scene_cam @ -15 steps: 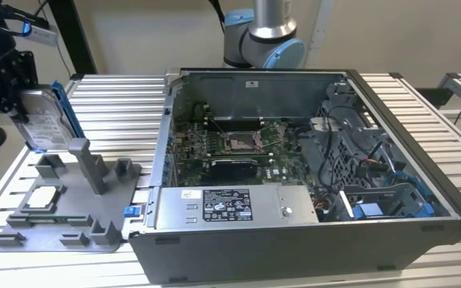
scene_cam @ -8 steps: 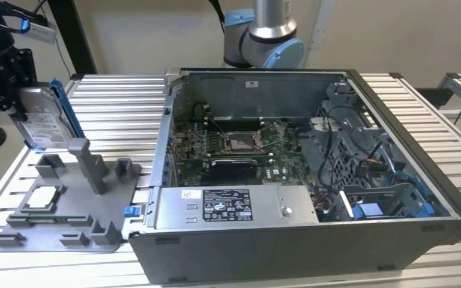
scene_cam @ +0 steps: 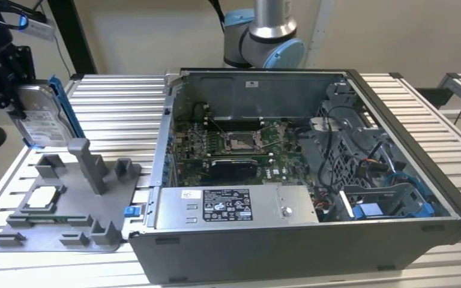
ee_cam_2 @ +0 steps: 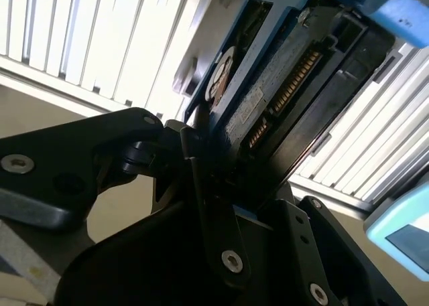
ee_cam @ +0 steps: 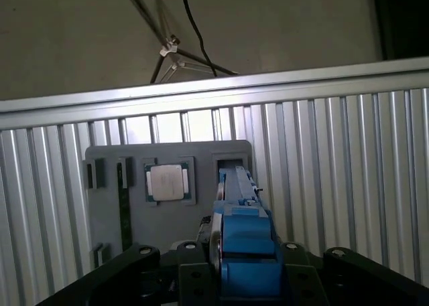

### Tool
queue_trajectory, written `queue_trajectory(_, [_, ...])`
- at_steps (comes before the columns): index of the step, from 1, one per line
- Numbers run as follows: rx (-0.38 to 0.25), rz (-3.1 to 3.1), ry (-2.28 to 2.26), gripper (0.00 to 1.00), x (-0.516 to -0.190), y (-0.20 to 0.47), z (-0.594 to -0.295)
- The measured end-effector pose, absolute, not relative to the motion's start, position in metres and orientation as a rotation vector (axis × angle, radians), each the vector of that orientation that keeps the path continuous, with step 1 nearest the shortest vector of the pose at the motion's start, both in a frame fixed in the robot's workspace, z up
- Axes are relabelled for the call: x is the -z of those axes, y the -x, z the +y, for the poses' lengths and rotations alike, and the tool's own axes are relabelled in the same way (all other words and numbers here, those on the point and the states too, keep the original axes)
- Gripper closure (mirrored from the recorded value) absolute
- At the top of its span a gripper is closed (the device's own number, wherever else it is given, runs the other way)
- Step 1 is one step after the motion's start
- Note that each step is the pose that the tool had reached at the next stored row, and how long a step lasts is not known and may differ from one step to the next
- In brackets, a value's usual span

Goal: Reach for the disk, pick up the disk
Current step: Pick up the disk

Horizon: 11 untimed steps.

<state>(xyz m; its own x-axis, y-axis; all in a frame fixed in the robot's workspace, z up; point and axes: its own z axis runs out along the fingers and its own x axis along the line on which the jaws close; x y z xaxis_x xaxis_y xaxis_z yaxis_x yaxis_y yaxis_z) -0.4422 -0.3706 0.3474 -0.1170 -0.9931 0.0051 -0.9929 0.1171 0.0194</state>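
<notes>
Gripping the disk (scene_cam: 48,123) by its upper part, the tool (scene_cam: 14,96) hangs at the exterior view's left, clamped shut on it. The disk stands on edge just below the tool, above the grey fixture (scene_cam: 70,231) on the table (scene_cam: 118,102). It shows a silver-grey face, a white label and a bright blue frame along one side.

In the second wrist view the disk (ee_cam_2: 268,98) juts out from the black fingers (ee_cam_2: 201,179), showing a dark underside, a row of gold contacts and blue edging.

In the first wrist view its blue frame (ee_cam: 244,242) sits edge-on between the fingers. The fixture (ee_cam: 167,219) and a square silver chip (ee_cam: 167,183) lie beyond.
</notes>
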Motion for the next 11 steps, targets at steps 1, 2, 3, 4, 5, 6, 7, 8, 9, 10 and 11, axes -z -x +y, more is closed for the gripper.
queue_trajectory(1, [0.017,-2.335,-2.076,1.0,-0.3481,0.4422,-0.3706])
queue_trajectory(2, [0.017,-2.335,-2.076,1.0,-0.3488,0.4422,-0.3706])
queue_trajectory(3, [0.017,-2.335,-2.076,1.0,-0.3495,0.4422,-0.3705])
queue_trajectory(4, [0.017,-2.335,-2.076,1.0,-0.35,0.4422,-0.3705])
queue_trajectory(5, [0.017,-2.335,-2.076,1.0,-0.3506,0.4422,-0.3705])
queue_trajectory(6, [0.017,-2.335,-2.076,1.0,-0.3512,0.4422,-0.3705])
queue_trajectory(7, [0.017,-2.335,-2.076,1.0,-0.3518,0.4422,-0.3705])
queue_trajectory(8, [0.017,-2.335,-2.076,1.0,-0.3524,0.4422,-0.3705])
queue_trajectory(9, [0.017,-2.336,-2.076,1.0,-0.3529,0.4422,-0.3705])
queue_trajectory(10, [0.017,-2.335,-2.076,1.0,-0.3536,0.4422,-0.3705])
queue_trajectory(11, [0.017,-2.335,-2.076,1.0,-0.3541,0.4422,-0.3705])
